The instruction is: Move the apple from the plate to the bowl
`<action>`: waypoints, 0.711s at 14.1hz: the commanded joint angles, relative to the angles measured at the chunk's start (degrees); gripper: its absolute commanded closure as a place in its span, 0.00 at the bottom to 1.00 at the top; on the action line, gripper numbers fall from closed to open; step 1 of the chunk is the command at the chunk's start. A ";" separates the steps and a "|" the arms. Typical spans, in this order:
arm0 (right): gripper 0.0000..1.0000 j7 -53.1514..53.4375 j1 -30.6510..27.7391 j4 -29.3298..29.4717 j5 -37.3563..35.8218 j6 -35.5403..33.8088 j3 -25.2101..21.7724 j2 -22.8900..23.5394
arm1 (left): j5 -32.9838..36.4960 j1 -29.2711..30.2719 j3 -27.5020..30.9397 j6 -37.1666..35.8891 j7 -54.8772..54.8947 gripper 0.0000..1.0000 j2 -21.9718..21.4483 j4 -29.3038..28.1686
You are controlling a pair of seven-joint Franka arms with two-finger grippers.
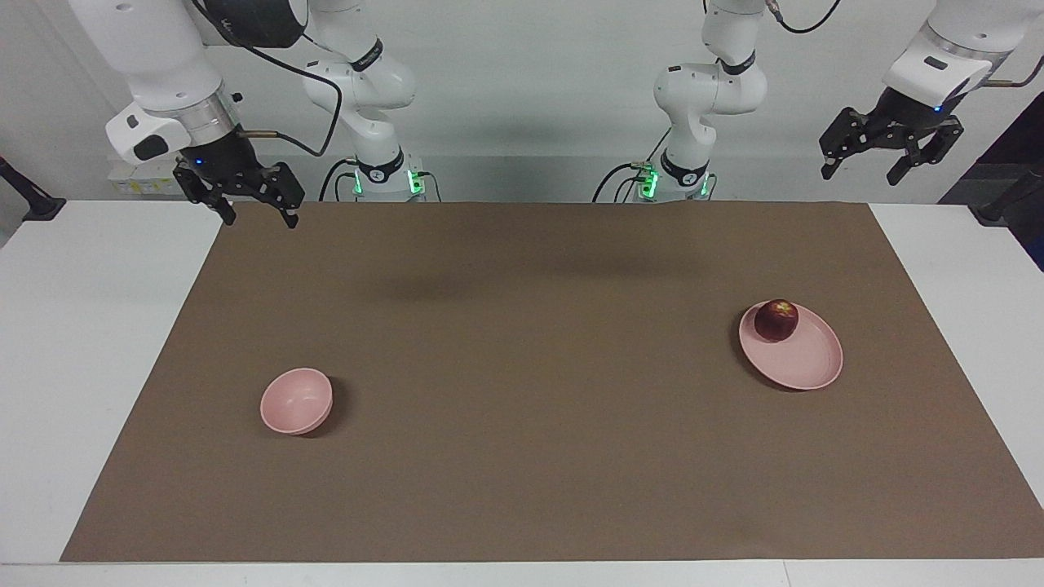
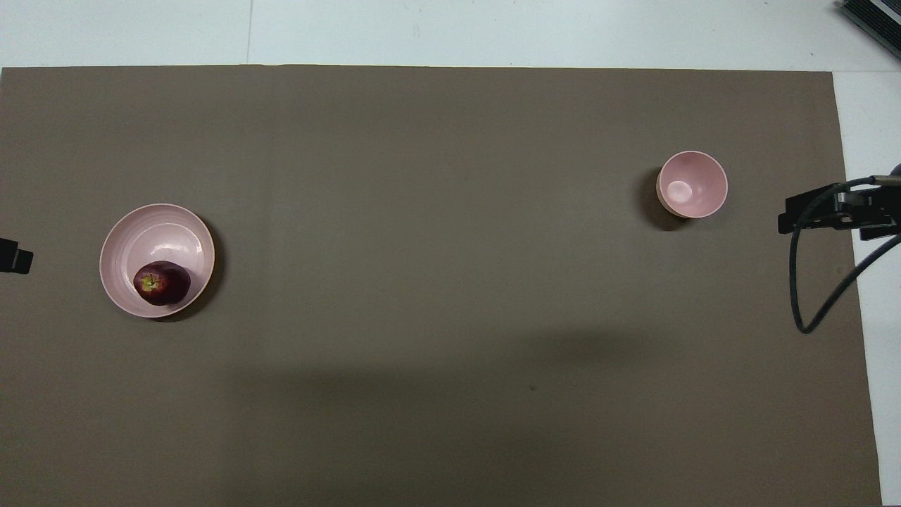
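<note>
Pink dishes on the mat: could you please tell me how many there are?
2. The plate, holding the apple, lies toward the left arm's end; the bowl stands toward the right arm's end. Nothing looks hidden.

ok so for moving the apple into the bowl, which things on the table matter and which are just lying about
Part of the job:
- apple, on the plate, on the side nearer the robots
- plate, toward the left arm's end
- bowl, empty, toward the right arm's end
- left tool and right tool, both open and raised

Just lying about:
- brown mat under everything
</note>
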 commanded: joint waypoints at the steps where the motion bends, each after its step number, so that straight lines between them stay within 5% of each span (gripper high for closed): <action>1: 0.00 -1.13 -0.09 -1.39 0.28 0.98 0.06 -0.97 | 0.11 -0.72 0.48 -0.67 -0.48 0.00 -0.65 -0.59; 10: 0.00 -1.22 -0.09 -1.39 0.19 0.98 -0.03 -0.97 | 0.11 -0.81 -0.67 -0.32 -1.00 0.00 -1.00 -0.59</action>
